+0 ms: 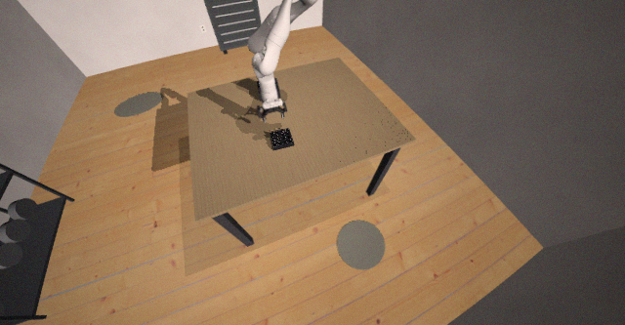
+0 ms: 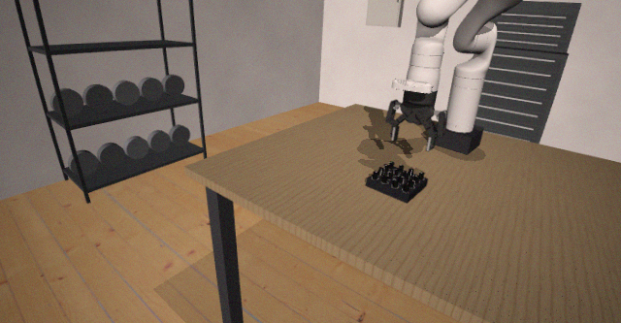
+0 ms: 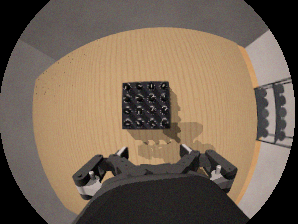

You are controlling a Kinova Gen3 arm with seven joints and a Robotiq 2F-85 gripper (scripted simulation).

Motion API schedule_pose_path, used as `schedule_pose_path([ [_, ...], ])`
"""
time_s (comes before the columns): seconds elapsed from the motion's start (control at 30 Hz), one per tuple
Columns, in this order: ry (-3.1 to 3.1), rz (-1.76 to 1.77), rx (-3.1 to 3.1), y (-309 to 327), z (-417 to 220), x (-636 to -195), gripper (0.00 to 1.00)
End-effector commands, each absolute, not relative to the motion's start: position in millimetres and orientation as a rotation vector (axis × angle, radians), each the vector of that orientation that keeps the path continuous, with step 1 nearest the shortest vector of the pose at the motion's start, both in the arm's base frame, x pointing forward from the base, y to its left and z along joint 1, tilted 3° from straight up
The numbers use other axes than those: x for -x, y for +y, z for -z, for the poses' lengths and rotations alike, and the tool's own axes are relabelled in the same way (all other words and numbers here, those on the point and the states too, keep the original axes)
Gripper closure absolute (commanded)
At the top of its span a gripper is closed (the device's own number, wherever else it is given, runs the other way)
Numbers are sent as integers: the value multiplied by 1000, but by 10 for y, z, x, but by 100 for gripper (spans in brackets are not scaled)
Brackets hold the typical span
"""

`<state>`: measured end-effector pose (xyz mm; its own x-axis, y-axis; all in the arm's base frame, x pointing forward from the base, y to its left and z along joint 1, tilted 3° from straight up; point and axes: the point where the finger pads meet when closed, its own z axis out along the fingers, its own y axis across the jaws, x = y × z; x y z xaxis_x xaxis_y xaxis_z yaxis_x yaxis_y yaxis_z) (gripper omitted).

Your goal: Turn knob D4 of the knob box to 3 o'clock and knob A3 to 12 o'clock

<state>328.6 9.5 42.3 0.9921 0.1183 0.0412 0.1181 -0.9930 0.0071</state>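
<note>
The black knob box (image 1: 281,139) (image 2: 396,177) (image 3: 147,106) stands on its feet on the wooden table (image 1: 337,115) (image 2: 485,226) (image 3: 73,116), with a four-by-four grid of small dark knobs on top. The knob lines and printed names are too small to read. My gripper (image 1: 273,115) (image 2: 410,138) (image 3: 154,151) is open and empty. It hangs above the table, between the box and the arm's base, and does not touch the box.
The arm's base (image 2: 461,139) stands on the table behind the gripper. A black shelf rack (image 2: 112,105) with grey cylinders stands on the floor to the left. A dark drawer cabinet (image 1: 229,8) stands against the back wall.
</note>
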Motion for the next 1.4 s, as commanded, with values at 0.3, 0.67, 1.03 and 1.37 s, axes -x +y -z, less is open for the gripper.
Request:
schedule_pose_path([
  [0.3, 201, -75, -3130, 104, -424, -3189, 0],
  [0.67, 204, -79, -3130, 105, -426, -3203, 0],
  [1.03, 204, -79, -3130, 105, -426, -3203, 0],
  [1.37, 204, -79, -3130, 105, -426, -3203, 0],
])
